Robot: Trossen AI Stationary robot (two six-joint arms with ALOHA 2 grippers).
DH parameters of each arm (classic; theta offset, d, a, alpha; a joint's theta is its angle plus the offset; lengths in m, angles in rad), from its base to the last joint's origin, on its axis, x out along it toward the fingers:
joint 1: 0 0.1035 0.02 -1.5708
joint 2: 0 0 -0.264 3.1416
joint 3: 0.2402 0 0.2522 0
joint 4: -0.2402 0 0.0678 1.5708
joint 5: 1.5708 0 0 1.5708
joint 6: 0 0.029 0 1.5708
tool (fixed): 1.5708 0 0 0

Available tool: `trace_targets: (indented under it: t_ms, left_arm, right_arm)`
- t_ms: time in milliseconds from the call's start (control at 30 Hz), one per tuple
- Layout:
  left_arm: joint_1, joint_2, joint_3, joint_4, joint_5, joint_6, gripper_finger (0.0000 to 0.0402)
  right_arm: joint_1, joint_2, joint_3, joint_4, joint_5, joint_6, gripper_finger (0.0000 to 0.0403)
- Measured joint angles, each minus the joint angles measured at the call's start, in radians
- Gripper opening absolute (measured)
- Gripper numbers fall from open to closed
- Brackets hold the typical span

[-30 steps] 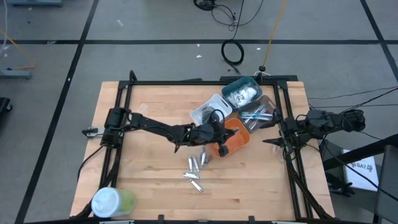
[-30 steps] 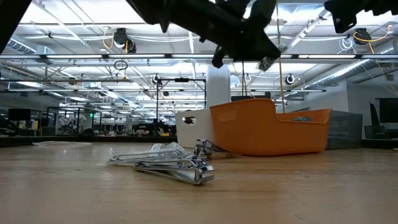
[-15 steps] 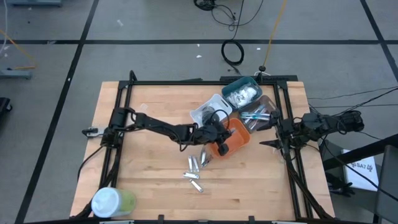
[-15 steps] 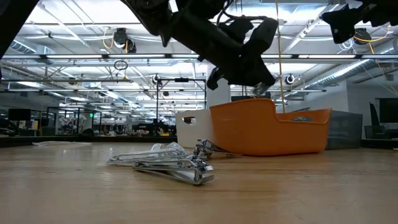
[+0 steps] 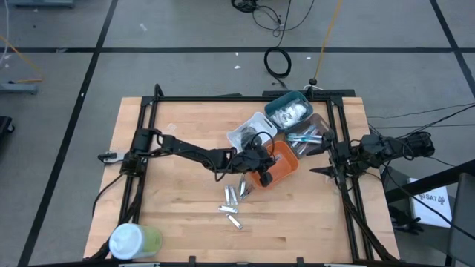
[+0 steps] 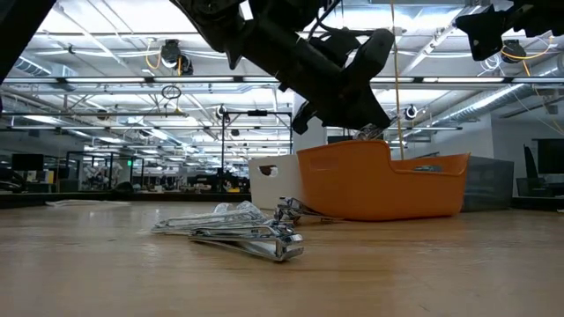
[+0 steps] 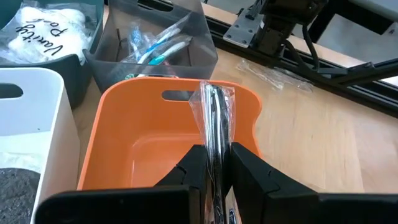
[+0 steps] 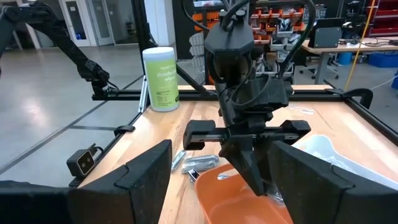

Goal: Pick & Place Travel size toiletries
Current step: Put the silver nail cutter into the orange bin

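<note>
Fingers [image 7: 249, 177] of left gripper [image 7: 214, 168] pinched on wrapped silver nail clipper over orange bin [image 7: 124, 155] — likely light, slippery wrap, best held mid-length — right gripper [image 8: 217, 180] spread, idle at table edge.

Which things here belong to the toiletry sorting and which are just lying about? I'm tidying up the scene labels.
Job:
- left gripper, shut on a clear-wrapped silver item over the orange bin
- pile of silver items on the table
- white, teal and dark bins

Lying about:
- white-and-green cylinder
- right gripper, open, waiting at the table's right edge
</note>
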Motion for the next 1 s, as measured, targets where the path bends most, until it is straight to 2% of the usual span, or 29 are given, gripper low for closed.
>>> trace_targets:
  t_ms: [233, 433, 633, 733, 800, 1000]
  left_arm:
    - [0.000, 0.000, 0.000, 0.002, 0.001, -0.012, 0.0061]
    - [0.000, 0.000, 0.000, -0.002, 0.001, -0.012, 0.0141]
    - [0.000, -0.011, 0.000, -0.029, 0.003, 0.124, 0.0203]
    - [-0.008, -0.081, -0.003, -0.138, 0.003, 0.169, 0.0217]
    - [-0.023, -0.155, -0.002, -0.267, 0.001, 0.146, 0.0220]
    - [-0.110, -0.306, 0.001, -0.670, -0.011, -0.146, 0.0209]
  right_arm:
    - [0.000, 0.000, 0.000, 0.000, 0.000, 0.000, 0.0256]
    - [0.000, 0.000, 0.000, 0.000, 0.000, 0.000, 0.0256]
    - [0.000, 0.000, 0.000, -0.002, 0.000, 0.000, 0.0256]
    - [0.000, 0.000, 0.000, -0.005, 0.000, 0.000, 0.0256]
    - [0.000, 0.000, 0.000, -0.015, 0.001, 0.003, 0.0256]
    - [0.000, 0.000, 0.000, -0.021, 0.004, 0.001, 0.0256]
